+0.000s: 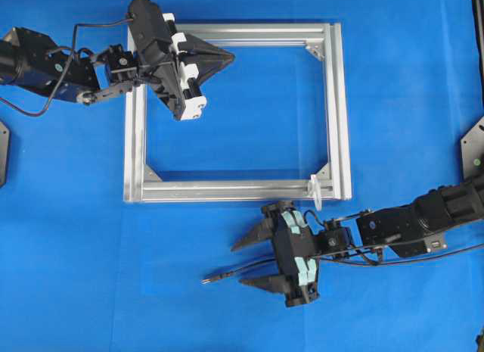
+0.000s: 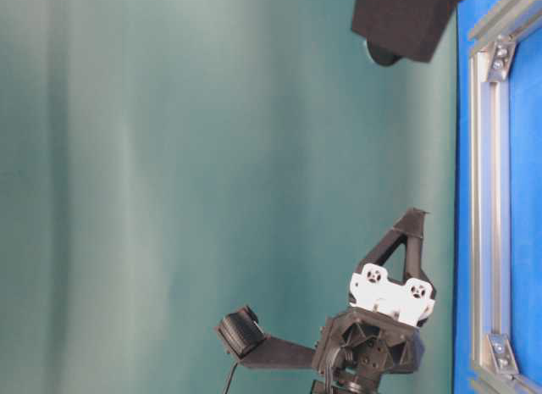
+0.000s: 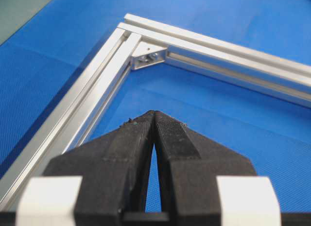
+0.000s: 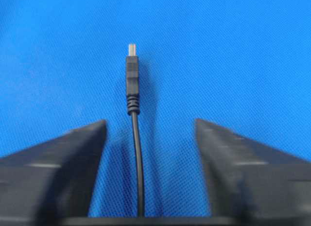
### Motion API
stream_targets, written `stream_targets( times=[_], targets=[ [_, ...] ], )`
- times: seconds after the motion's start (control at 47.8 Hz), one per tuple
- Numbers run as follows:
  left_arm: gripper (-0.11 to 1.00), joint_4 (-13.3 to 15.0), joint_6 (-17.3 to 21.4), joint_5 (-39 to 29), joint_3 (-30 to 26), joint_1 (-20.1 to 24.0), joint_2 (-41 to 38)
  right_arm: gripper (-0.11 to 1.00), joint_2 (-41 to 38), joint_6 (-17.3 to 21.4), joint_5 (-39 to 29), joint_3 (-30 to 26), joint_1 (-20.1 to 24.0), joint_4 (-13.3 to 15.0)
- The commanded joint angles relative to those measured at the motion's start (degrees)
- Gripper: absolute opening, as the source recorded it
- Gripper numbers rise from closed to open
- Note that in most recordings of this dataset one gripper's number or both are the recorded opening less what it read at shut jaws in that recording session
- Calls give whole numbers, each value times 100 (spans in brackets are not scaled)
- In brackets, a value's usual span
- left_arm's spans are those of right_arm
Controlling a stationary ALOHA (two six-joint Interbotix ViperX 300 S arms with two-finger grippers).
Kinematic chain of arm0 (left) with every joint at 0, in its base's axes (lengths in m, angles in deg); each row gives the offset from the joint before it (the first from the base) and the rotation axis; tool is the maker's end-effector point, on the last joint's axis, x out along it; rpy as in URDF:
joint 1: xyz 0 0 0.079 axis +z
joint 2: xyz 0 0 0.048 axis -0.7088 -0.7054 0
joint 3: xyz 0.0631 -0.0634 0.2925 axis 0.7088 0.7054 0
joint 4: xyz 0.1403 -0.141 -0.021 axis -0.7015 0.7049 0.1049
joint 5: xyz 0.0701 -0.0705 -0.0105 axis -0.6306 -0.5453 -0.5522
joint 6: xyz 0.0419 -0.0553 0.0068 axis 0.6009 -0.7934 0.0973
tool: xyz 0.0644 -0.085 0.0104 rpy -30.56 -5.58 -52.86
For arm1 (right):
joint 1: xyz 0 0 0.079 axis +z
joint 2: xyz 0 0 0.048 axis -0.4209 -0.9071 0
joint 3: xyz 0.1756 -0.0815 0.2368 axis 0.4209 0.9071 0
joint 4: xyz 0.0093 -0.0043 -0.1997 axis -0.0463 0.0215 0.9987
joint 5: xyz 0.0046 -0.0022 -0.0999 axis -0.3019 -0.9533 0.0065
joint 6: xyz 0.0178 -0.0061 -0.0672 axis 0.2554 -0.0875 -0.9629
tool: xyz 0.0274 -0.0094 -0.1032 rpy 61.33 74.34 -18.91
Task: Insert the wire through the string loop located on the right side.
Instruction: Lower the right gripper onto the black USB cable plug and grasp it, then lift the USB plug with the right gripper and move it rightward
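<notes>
The wire (image 1: pixel 224 275) lies on the blue mat below the frame, its plug tip pointing left. My right gripper (image 1: pixel 237 265) is open and straddles it. In the right wrist view the wire (image 4: pixel 132 85) runs between the two fingers, nearer the left one, and touches neither; the right gripper (image 4: pixel 149 121) holds nothing. The string loop (image 1: pixel 315 191) is a small white tie at the frame's lower right corner, just above and right of that gripper. My left gripper (image 1: pixel 229 57) is shut and empty, hovering inside the frame's top left; in its wrist view the left gripper (image 3: pixel 154 114) points at a corner bracket.
The silver aluminium frame (image 1: pixel 339 110) lies flat in the middle of the mat, with corner brackets (image 3: pixel 148 56) inside its corners. The table-level view shows the frame's bar (image 2: pixel 485 199) and the left gripper (image 2: pixel 414 216) from the side. Black arm cables trail at the right.
</notes>
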Motion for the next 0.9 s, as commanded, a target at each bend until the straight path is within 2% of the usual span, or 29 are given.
stream_targets(
  times=[0.0, 0.105, 0.209, 0.523, 0.774, 0.879],
  targets=[
    [0, -18, 0, 18, -53, -9, 158, 36, 97, -18, 79, -18, 0, 0],
    [0, -18, 0, 9, -53, -9, 158, 10, 105, -18, 149, 0, 0, 9],
    [0, -18, 0, 9, -53, -9, 158, -3, 114, -18, 176, 9, 0, 26],
    [0, -18, 0, 9, -35, -9, 167, -3, 211, -18, 158, -9, 9, 26],
    [0, -18, -9, 9, -35, -9, 167, -3, 888, -105, -105, 70, 9, 44],
    [0, -18, -44, 9, -35, -18, 167, -3, 1248, -176, -457, 70, 9, 35]
  ],
)
